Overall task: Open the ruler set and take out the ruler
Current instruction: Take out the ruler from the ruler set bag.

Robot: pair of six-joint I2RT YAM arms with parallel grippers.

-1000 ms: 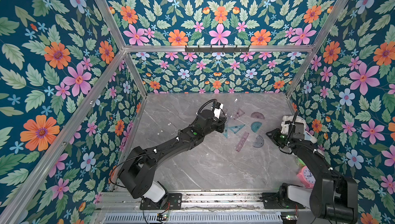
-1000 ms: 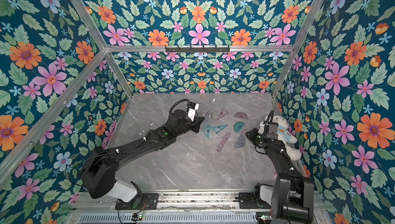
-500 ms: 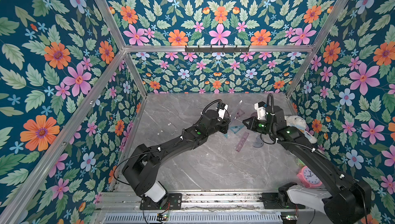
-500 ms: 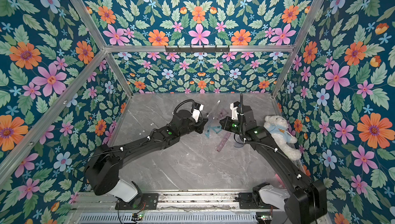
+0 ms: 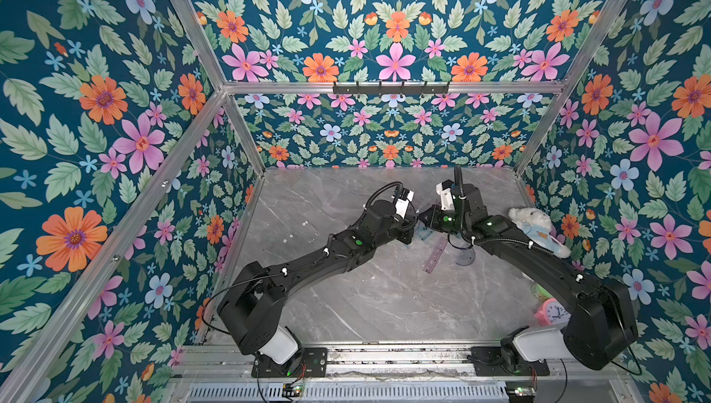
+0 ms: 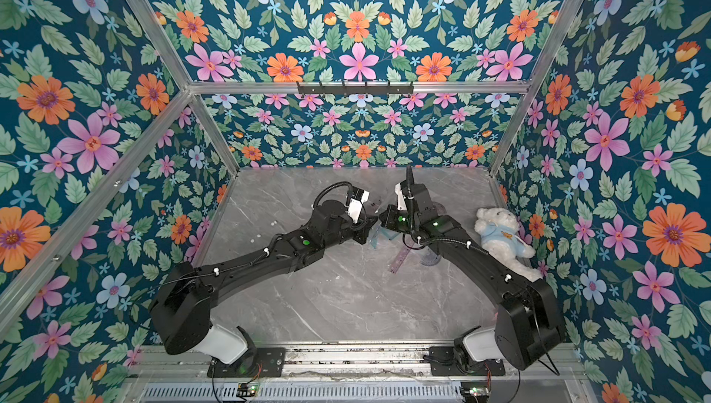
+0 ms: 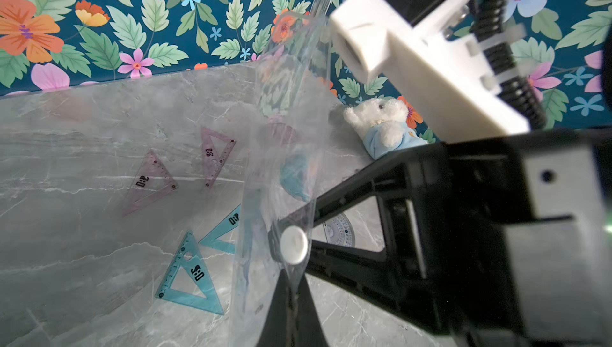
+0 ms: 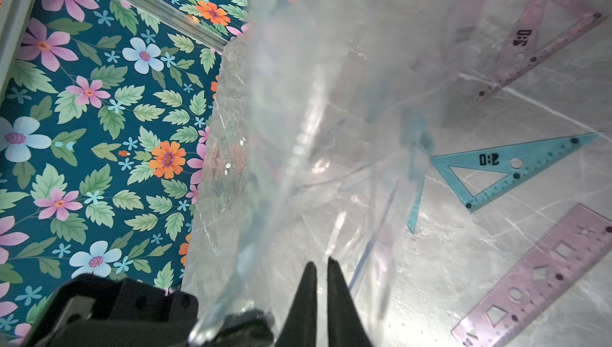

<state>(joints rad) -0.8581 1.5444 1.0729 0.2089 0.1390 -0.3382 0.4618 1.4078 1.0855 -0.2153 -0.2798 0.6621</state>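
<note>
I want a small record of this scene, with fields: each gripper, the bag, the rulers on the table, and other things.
left gripper: shut on bag
right gripper: shut on bag, beside its white snap
bag: clear, held up by both grippers; contents unclear
ruler: pink, flat on table, outside bag
teal set squares: two, on table
pink set squares: two, on table
protractor: on table beside ruler
other: bear, pink clock, on the right arm's side
</note>
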